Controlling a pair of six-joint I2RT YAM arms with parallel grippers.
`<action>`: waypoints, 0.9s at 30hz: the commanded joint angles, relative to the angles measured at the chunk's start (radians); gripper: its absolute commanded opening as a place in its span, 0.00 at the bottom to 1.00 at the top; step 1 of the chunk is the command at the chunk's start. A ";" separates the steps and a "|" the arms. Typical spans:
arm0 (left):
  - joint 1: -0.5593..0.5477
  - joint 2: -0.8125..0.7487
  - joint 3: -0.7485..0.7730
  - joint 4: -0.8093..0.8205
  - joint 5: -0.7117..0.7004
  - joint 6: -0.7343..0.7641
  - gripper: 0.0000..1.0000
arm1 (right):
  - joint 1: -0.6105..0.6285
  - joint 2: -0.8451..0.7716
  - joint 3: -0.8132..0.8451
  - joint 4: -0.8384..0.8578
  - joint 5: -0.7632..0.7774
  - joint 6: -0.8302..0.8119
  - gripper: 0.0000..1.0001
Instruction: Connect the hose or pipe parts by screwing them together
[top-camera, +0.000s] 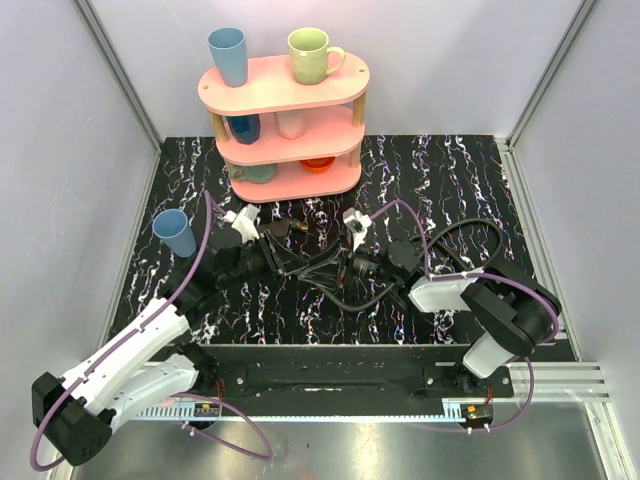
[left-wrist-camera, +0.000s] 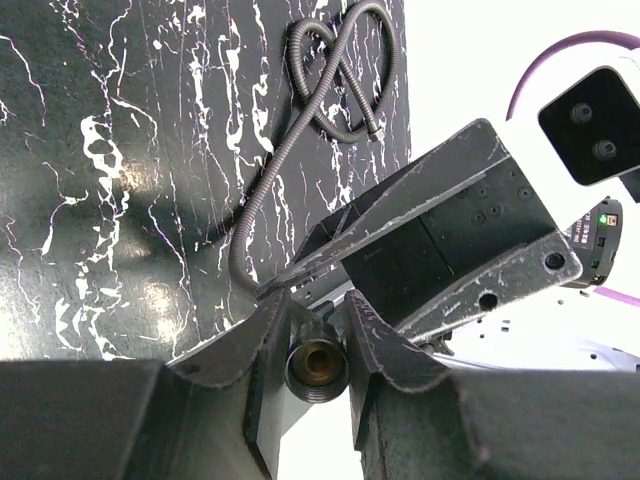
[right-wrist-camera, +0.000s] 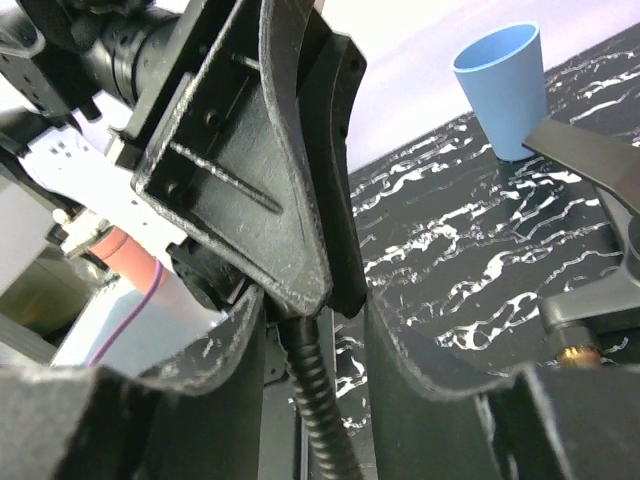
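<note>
My left gripper (left-wrist-camera: 318, 335) is shut on the short dark nozzle piece (left-wrist-camera: 318, 365), whose brass bore faces the left wrist camera. The black ribbed hose (left-wrist-camera: 262, 180) runs from the far end of the nozzle across the table to a pile of loops (left-wrist-camera: 340, 70). In the right wrist view the hose (right-wrist-camera: 318, 390) passes between the fingers of my right gripper (right-wrist-camera: 315, 335). It hangs clear of the left finger, running down toward the right finger. The two grippers meet nose to nose at mid-table, left gripper (top-camera: 288, 255) and right gripper (top-camera: 345, 268). The joint itself is hidden.
A pink three-tier shelf (top-camera: 290, 120) with cups stands at the back. A blue cup (top-camera: 175, 232) sits on the table left of the left arm, also seen in the right wrist view (right-wrist-camera: 505, 85). Purple cables run along both arms.
</note>
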 joint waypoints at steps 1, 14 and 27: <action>0.001 -0.032 -0.017 0.074 0.017 -0.031 0.00 | -0.001 0.001 0.010 0.204 -0.009 0.019 0.34; 0.003 -0.109 -0.014 0.001 -0.061 -0.002 0.37 | -0.001 -0.050 -0.023 0.229 0.020 0.010 0.00; 0.003 -0.097 0.041 -0.067 -0.053 0.038 0.56 | -0.001 -0.065 -0.065 0.224 0.037 -0.001 0.00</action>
